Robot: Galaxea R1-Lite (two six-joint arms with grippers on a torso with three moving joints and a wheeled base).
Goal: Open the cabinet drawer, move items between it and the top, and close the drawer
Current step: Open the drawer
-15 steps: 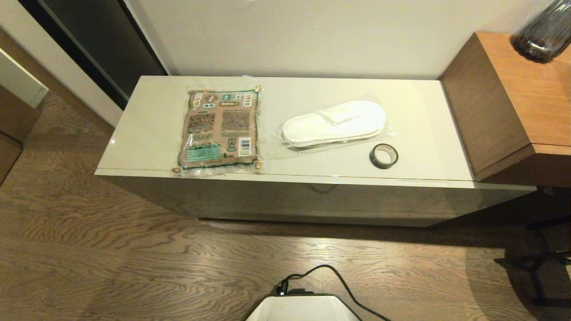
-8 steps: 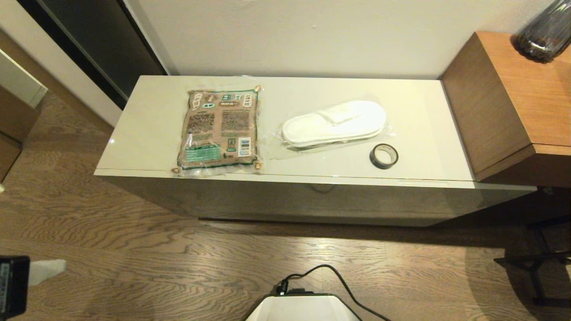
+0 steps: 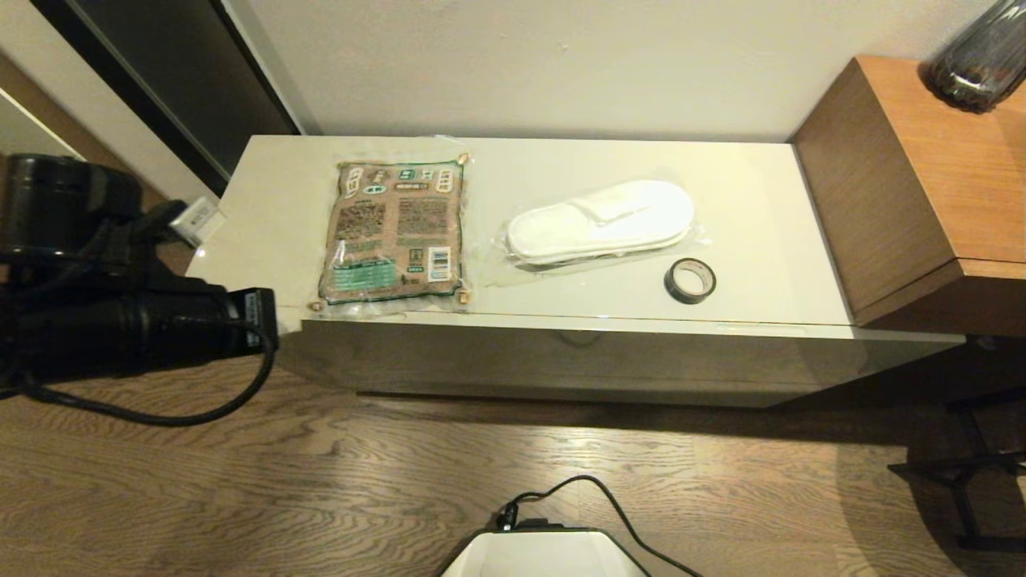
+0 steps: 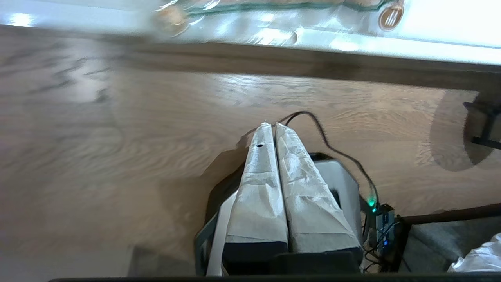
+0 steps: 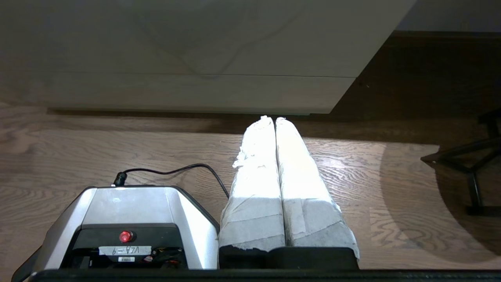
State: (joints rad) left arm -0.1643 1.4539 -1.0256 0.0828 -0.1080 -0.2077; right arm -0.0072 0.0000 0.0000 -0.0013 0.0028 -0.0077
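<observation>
only the left gripper had moved so far: the cabinet drawer (image 3: 561,361) sat fully closed, and the packet (image 3: 393,232), wrapped slippers (image 3: 601,220) and tape roll (image 3: 689,280) all lay on the top (image 3: 753,200), beyond and to the right of the left gripper (image 4: 270,125). both the left gripper and the right gripper (image 5: 270,119), down near the floor, had fingers pressed together on nothing. the drawer ran long side to side, front facing the robot.

Wood-grain floor (image 3: 240,481), pale wall (image 3: 561,64), brown wooden side unit (image 3: 914,184).
</observation>
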